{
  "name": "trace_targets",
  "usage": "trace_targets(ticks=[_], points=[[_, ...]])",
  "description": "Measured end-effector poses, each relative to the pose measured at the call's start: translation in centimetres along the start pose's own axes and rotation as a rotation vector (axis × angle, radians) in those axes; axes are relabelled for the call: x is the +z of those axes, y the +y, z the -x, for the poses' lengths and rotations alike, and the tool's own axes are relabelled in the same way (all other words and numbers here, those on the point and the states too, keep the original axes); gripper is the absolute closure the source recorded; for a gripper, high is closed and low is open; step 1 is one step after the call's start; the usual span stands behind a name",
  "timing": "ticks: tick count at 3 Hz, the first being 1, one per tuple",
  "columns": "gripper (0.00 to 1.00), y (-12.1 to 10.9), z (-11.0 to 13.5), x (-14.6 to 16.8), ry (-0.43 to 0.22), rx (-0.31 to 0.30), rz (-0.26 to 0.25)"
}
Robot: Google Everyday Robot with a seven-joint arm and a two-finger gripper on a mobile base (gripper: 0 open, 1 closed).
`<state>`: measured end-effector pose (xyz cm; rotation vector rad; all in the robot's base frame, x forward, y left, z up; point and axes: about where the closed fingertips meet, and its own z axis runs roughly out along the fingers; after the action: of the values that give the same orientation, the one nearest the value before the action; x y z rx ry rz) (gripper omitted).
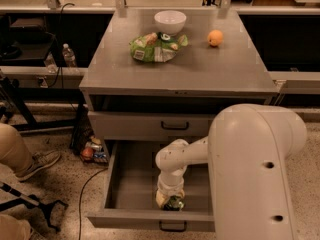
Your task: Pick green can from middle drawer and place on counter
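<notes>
Gripper (170, 200) low in the open grey sheet-metal middle drawer (132, 181), near its front wall, at the shiny green can (174, 203); its grip cannot be told; flat matte counter (200, 69) above.

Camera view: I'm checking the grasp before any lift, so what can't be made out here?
- Green can: mostly hidden under the gripper, low in the middle drawer; only a sliver shows.
- Drawer's right part: hidden behind the robot arm.
- Snack bag print on the counter: too small to read.
</notes>
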<state>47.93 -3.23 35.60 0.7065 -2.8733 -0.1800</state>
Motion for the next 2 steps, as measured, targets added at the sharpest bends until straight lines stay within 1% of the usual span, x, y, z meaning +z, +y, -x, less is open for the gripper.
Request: trace_targets(ticks=[1,2], points=[[1.0,0.2,-0.1,-3.3,-0.072,-0.086,0.036],[1.0,0.3,-0.7,-9.4,-0.185,-0.19,0.07]])
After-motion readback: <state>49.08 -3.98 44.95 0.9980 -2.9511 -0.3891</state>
